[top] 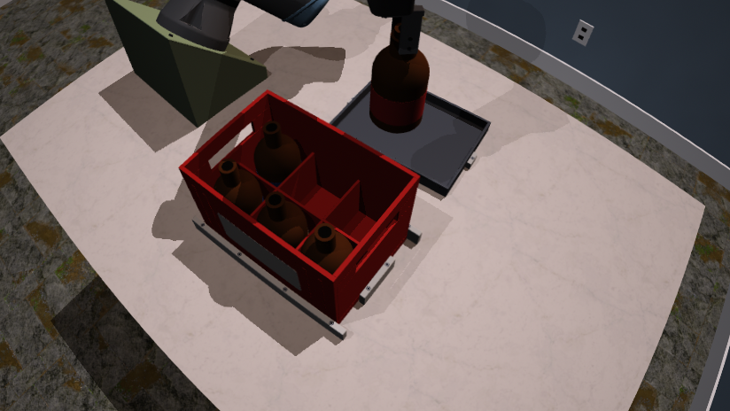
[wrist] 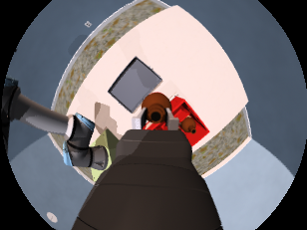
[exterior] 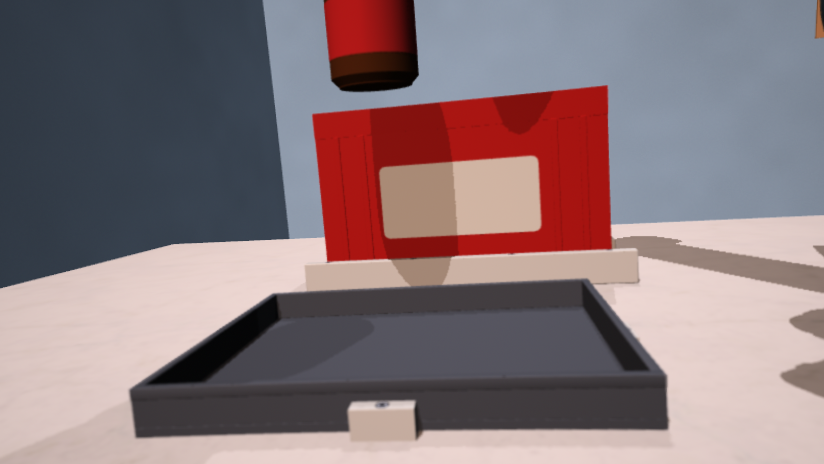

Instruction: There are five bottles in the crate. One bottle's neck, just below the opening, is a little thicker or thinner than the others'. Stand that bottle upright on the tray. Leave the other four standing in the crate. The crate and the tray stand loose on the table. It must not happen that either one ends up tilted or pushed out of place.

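Note:
My gripper (top: 403, 38) (wrist: 155, 113) is shut on the neck of a brown bottle (top: 399, 76) (exterior: 371, 28) (wrist: 156, 101) with a red label. The bottle hangs upright in the air; in the exterior view its base is above the height of the crate's top edge. The dark grey tray (top: 438, 175) (exterior: 403, 406) (wrist: 131, 84) has nothing standing in it. The red crate (top: 375, 255) (exterior: 576, 184) (wrist: 201, 134) holds several brown bottles, one (top: 278, 152) at the back left and a row along its near side, with one (top: 327, 250) at the near right corner. Two compartments on the crate's tray side are empty.
Light rails (top: 270, 281) (exterior: 472, 270) lie along the crate's sides. A small block (top: 470, 162) (exterior: 382, 420) stands against the tray's outer side. The olive-green robot stand (top: 174, 76) is left of and behind the crate.

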`<state>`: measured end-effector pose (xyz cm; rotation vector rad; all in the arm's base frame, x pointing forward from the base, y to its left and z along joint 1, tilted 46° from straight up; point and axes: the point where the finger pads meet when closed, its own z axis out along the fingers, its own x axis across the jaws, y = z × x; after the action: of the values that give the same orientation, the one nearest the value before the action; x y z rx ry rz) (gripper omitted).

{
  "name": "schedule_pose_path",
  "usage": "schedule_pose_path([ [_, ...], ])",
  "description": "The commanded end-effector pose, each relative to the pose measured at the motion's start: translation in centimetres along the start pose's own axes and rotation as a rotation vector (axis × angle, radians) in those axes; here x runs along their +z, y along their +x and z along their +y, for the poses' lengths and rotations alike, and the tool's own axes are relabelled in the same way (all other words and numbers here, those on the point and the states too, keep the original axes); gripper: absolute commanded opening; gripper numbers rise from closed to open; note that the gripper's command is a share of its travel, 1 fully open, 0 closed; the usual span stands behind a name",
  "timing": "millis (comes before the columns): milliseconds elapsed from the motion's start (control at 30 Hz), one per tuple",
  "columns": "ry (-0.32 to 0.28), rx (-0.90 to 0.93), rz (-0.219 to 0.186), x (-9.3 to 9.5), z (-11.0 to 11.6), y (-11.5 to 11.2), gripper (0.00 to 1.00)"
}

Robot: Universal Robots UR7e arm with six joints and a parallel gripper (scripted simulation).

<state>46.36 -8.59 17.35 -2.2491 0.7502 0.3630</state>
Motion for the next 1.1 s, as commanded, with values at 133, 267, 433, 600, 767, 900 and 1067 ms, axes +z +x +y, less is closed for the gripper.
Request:
schedule_pose_path([
  [133, 0.000, 0.000, 0.001, -0.1, -1.0, -1.8, 0.00],
  [267, 0.000, 0.000, 0.001, -0.1, -1.3, -2.4, 0.00],
  [433, 0.000, 0.000, 0.001, -0.1, -1.8, -3.3, 0.00],
  [600, 0.000, 0.000, 0.001, -0.1, -2.4, -4.3, 0.00],
  [767, 0.000, 0.000, 0.001, -0.1, -2.9, -5.3, 0.00],
  [900, 0.000, 0.000, 0.001, -0.1, -3.2, -5.7, 0.00],
  [1067, 0.000, 0.000, 0.001, -0.1, -3.7, -6.7, 0.00],
])
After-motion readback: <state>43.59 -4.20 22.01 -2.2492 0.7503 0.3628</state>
